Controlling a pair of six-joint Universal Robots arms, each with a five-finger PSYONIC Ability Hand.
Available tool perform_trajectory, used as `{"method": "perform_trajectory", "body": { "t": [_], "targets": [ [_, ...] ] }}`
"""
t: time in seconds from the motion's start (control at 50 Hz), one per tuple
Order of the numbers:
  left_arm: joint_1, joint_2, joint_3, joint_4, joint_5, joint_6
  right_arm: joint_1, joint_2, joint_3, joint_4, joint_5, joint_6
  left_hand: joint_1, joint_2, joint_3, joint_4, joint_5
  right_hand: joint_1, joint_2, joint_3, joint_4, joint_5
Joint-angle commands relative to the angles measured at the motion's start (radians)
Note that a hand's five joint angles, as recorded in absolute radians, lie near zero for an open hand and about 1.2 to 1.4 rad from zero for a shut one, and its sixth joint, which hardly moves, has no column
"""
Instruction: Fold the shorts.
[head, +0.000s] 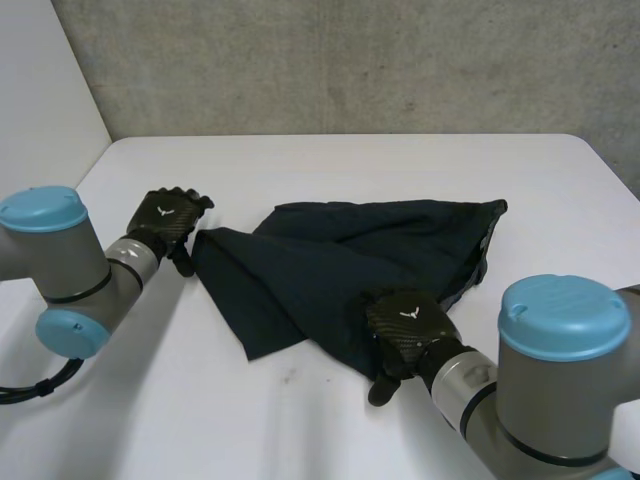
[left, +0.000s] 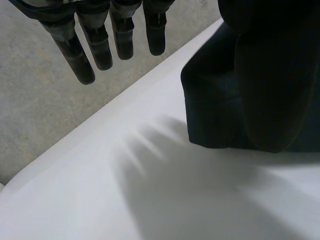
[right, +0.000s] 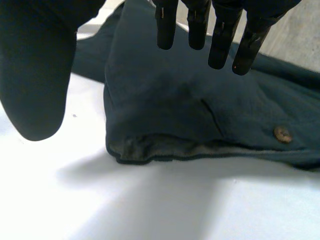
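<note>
Shorts (head: 340, 265) lie rumpled on the table (head: 250, 430), left hand (head: 172, 220) beside one corner, right hand (head: 405, 325) over the near edge, both straight-fingered and empty, so each should probably pinch its corner firmly before lifting.

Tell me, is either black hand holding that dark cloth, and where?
Nothing is held. The left hand is open beside a corner of the shorts; the right hand is open over their near edge.
</note>
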Motion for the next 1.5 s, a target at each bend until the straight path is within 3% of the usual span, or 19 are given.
{"method": "perform_trajectory", "body": {
  "t": [0.02, 0.2, 0.24, 0.26, 0.28, 0.32, 0.5, 0.68, 0.82, 0.98, 1.1, 1.38, 1.5],
  "targets": [
    [-0.011, -0.059, 0.065, -0.025, 0.024, 0.007, -0.003, 0.082, -0.040, -0.028, 0.014, 0.001, 0.178, 0.178, 0.183, 0.176, 0.174, 0.150, 0.131, 0.098, 0.118, 0.106],
    [-0.045, -0.100, 0.126, -0.045, 0.031, 0.007, -0.003, 0.162, -0.075, -0.092, 0.040, -0.004, 0.512, 0.512, 0.517, 0.511, 0.508, 0.428, 0.409, 0.376, 0.396, 0.385],
    [-0.048, -0.104, 0.134, -0.043, 0.028, 0.007, -0.003, 0.166, -0.081, -0.097, 0.048, -0.004, 0.805, 0.805, 0.810, 0.803, 0.801, 0.595, 0.576, 0.543, 0.563, 0.552],
    [-0.050, -0.105, 0.135, -0.043, 0.026, 0.005, -0.003, 0.168, -0.089, -0.103, 0.053, -0.004, 0.893, 0.893, 0.898, 0.892, 0.889, 0.855, 0.835, 0.803, 0.823, 0.811],
    [-0.059, -0.105, 0.138, -0.043, 0.023, 0.005, -0.003, 0.168, -0.092, -0.108, 0.056, -0.004, 1.118, 1.118, 1.123, 1.117, 1.114, 0.971, 0.951, 0.919, 0.938, 0.927],
    [-0.063, -0.104, 0.140, -0.043, 0.021, 0.007, -0.003, 0.170, -0.101, -0.118, 0.057, -0.007, 1.126, 1.126, 1.131, 1.124, 1.122, 1.190, 1.171, 1.138, 1.158, 1.146],
    [-0.102, -0.038, 0.119, -0.054, -0.002, 0.007, -0.034, 0.104, -0.154, -0.089, 0.064, -0.032, 1.126, 1.126, 1.131, 1.124, 1.122, 1.191, 1.172, 1.139, 1.159, 1.148],
    [-0.143, 0.397, 0.034, -0.189, -0.074, 0.008, -0.274, -0.208, -0.238, 0.010, 0.021, -0.206, 1.126, 1.126, 1.131, 1.124, 1.122, 1.191, 1.172, 1.139, 1.159, 1.148],
    [-0.160, 0.712, 0.056, -0.296, -0.077, 0.007, -0.299, -0.367, -0.425, 0.180, -0.013, -0.311, 1.126, 1.126, 1.131, 1.124, 1.122, 1.191, 1.172, 1.139, 1.159, 1.148],
    [-0.168, 0.874, 0.079, -0.372, -0.091, 0.005, -0.302, -0.390, -0.586, 0.317, -0.025, -0.312, 1.126, 1.126, 1.131, 1.124, 1.122, 1.191, 1.172, 1.139, 1.159, 1.148],
    [-0.177, 0.852, 0.028, -0.389, -0.100, 0.005, -0.291, -0.343, -0.579, 0.363, -0.053, -0.312, 1.126, 1.126, 1.131, 1.124, 1.122, 1.191, 1.172, 1.139, 1.159, 1.148],
    [-0.185, 0.435, 0.020, -0.447, -0.137, 0.039, -0.288, 0.019, -0.568, 0.405, -0.049, -0.325, 1.126, 1.126, 1.131, 1.124, 1.122, 1.191, 1.172, 1.139, 1.159, 1.148],
    [-0.191, 0.244, 0.154, -0.407, -0.179, 0.099, -0.290, 0.139, -0.608, 0.391, -0.042, -0.315, 1.126, 1.126, 1.131, 1.124, 1.122, 1.191, 1.172, 1.139, 1.159, 1.148]
  ]
}}
